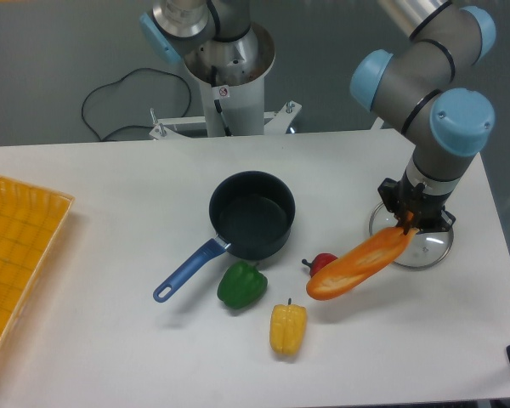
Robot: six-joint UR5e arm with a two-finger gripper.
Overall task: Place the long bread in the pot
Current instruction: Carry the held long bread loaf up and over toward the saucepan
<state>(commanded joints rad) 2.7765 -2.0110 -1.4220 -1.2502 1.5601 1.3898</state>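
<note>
Nearest to the camera stands a small yellow toy pepper (288, 328), with a green toy pepper (241, 286) beside it and a red one (321, 262) partly hidden behind the loaf. Above them hangs the long, glossy orange-golden toy bread (359, 262), tilted, its upper end clamped in the closed two-finger gripper (406, 223) over a round glass lid (425, 248). The small round dark saucepan with a blue handle (252, 214) stands apart to the left, with nothing inside. I judge the loaf light, stiff and rather slippery. Held at one end, it may swing or slip; a hold near the middle would be steadier. Being longer than the pot is wide, it probably must lean on the rim.
</note>
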